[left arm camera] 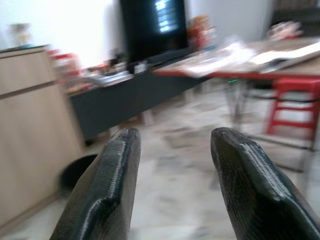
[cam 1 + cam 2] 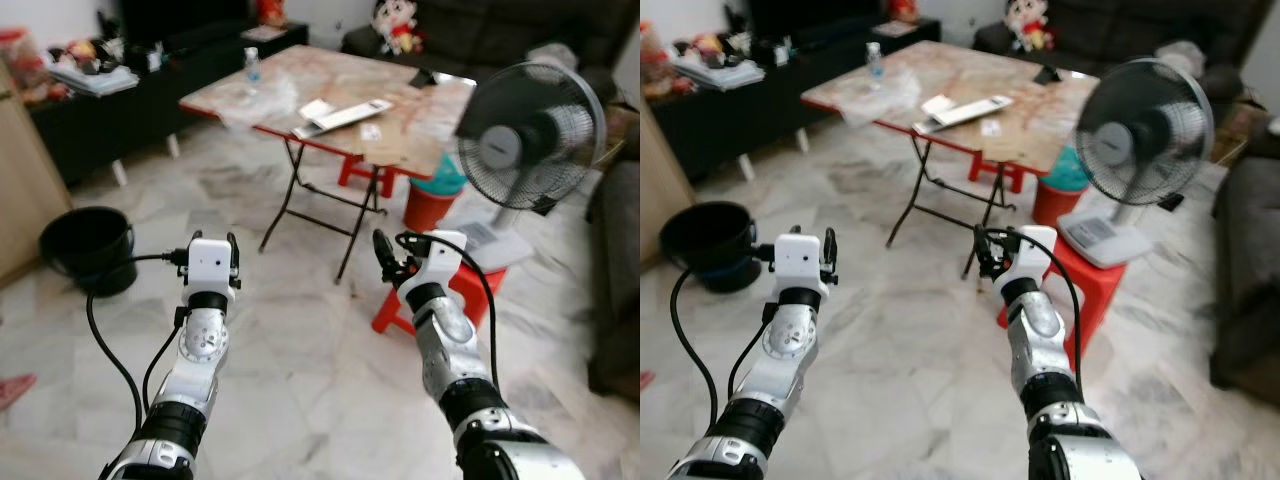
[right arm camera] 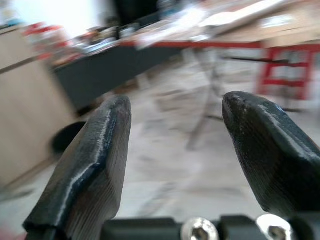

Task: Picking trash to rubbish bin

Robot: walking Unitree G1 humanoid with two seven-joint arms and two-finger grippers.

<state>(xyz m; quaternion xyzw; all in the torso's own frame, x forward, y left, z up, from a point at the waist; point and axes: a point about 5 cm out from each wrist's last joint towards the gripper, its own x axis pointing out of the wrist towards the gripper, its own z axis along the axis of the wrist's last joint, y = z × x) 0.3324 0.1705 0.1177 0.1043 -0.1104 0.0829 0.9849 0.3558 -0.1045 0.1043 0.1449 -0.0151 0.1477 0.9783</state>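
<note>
While both claws, left claw (image 2: 212,240) and right claw (image 2: 390,262), are held open and empty, the counter (image 2: 420,125) must be approached for trash.

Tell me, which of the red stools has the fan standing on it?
The red stool beside the right gripper carries the fan; the other stool stands bare under the folding table.

pale marble tile floor (image 2: 300,330); red-edged folding table (image 2: 400,120) at upper centre, grey pedestal fan (image 2: 528,135) at right, low black tv cabinet (image 2: 130,100) upper left
</note>
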